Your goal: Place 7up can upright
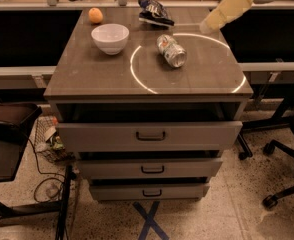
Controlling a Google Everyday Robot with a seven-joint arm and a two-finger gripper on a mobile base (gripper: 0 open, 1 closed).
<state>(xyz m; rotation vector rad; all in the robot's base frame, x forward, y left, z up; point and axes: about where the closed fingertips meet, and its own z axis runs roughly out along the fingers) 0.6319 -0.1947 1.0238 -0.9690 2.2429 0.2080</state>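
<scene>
On the table (87,74), the can (171,50) is found lying on its side right of the bowl (110,36); the hand (208,25), whose state cannot be told, is poised near the far right, and should be brought squarely across the can's body.

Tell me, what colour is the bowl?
White bowl, camera view; the end effector hovers at upper right.

One camera, set high out front, looking down on the drawer cabinet (149,134) and its surface (97,74) from mid-range, floor (227,209) included; gripper (210,23) hangs upper right.
</scene>
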